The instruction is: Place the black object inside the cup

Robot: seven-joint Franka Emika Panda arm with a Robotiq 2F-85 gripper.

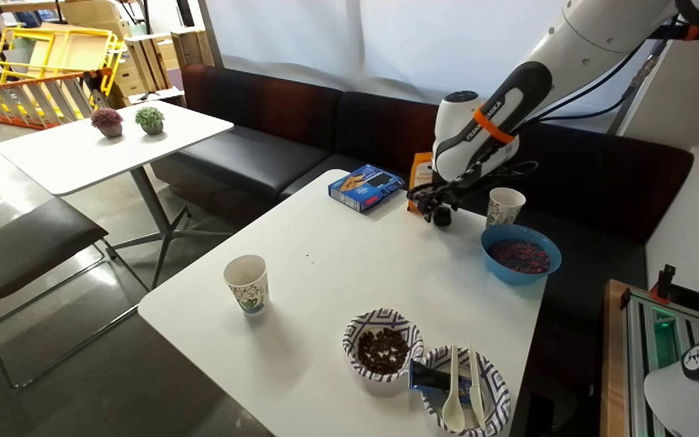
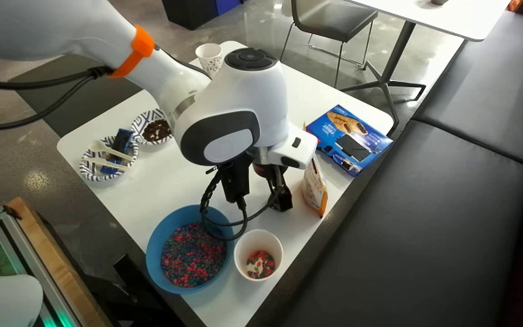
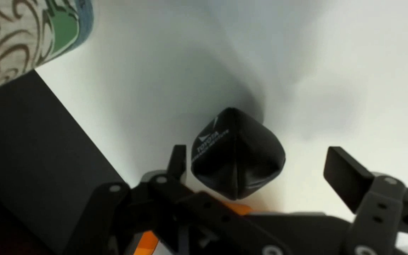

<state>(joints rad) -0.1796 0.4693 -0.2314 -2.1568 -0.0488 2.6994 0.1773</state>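
The gripper (image 3: 261, 169) is spread wide, its two fingers (image 3: 347, 179) well apart. In the wrist view the black lump (image 3: 237, 156) shows between them, just beside the left-hand one, and sits on the table (image 1: 325, 261) under the gripper. An orange-and-white bag (image 2: 314, 190) stands near the gripper.

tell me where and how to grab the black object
Best gripped, I'd say, across the wide middle of the black object, from above, as nothing covers it: in the wrist view its flanks bulge there and taper to blunt points. The gripper is open, the object showing within its gap, off-centre toward that view's left, so shifting that way first should help.
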